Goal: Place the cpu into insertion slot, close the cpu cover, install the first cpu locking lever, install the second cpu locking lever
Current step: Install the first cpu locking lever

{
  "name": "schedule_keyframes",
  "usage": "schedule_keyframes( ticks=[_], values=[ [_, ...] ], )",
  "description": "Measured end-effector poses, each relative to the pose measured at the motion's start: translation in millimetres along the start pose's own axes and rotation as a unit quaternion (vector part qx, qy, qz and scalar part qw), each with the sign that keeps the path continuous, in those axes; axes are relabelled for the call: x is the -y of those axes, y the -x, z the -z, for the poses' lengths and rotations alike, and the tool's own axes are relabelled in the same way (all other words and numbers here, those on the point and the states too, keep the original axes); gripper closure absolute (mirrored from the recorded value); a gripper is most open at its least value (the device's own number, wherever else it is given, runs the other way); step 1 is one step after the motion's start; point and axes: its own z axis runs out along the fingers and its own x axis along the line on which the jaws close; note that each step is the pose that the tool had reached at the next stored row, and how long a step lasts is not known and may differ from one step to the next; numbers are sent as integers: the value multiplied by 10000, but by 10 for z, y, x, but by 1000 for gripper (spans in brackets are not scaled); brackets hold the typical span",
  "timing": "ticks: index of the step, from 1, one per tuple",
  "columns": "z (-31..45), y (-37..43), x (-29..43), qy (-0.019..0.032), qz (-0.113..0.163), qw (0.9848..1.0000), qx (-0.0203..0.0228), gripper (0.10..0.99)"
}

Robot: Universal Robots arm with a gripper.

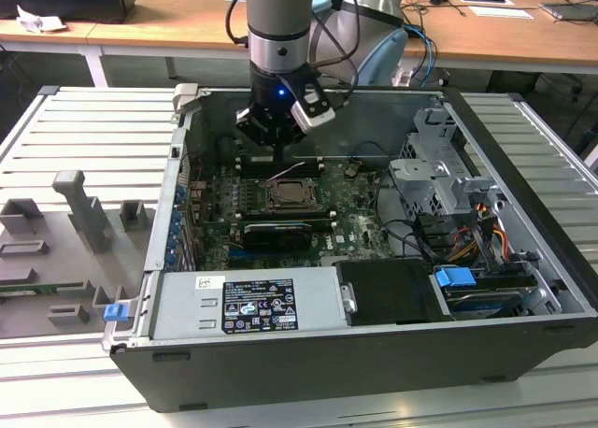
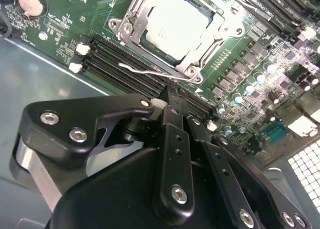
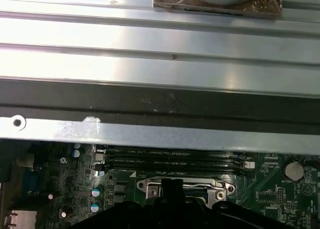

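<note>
Gripper (image 2: pixel 172 106): fingers together, nothing held, above the memory slots (image 2: pixel 125 64) beside the socket.
Cpu (image 2: pixel 175 26): seated in the insertion slot (image 1: pixel 290 196).
Cpu cover (image 2: pixel 131 20): lowered around the chip.

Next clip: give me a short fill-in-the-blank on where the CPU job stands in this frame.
1. The cpu sits inside the insertion ____.
2. The cpu cover lies ____ over the chip.
3. The end effector hovers above the long black ____ slots beside the socket.
4. The motherboard around the socket is coloured ____.

Missing words: slot; closed; memory; green
</note>
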Motion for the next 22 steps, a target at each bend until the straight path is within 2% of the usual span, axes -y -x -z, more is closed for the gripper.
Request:
schedule_keyframes(
  ticks=[4,11,15,22],
  values=[
    [-8,3,1,8,228,9997,-20,980],
    [-87,96,-4,7,230,9997,-19,980],
    [-164,109,-42,7,230,9997,-19,980],
    [-203,141,-37,8,232,9997,-19,980]
  ],
)
